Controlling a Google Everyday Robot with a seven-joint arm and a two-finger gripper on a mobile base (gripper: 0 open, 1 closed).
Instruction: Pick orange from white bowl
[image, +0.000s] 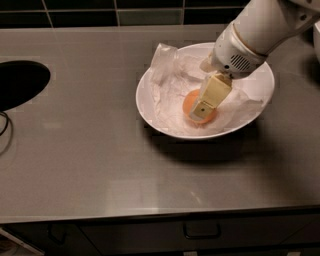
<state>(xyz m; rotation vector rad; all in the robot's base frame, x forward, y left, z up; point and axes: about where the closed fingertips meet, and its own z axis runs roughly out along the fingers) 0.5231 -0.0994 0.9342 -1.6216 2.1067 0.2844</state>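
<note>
Orange (188, 103) in white bowl (144, 106) lies right under the claw (202, 111); its grip cannot be told.

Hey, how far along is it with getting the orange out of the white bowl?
In hand: the reach or the grasp. The gripper is low inside the white bowl, right at the orange, though whether it has a hold on the fruit cannot be told. Left: lifting the orange, which lies on the crumpled paper in the bowl, up and clear of the rim.
</note>
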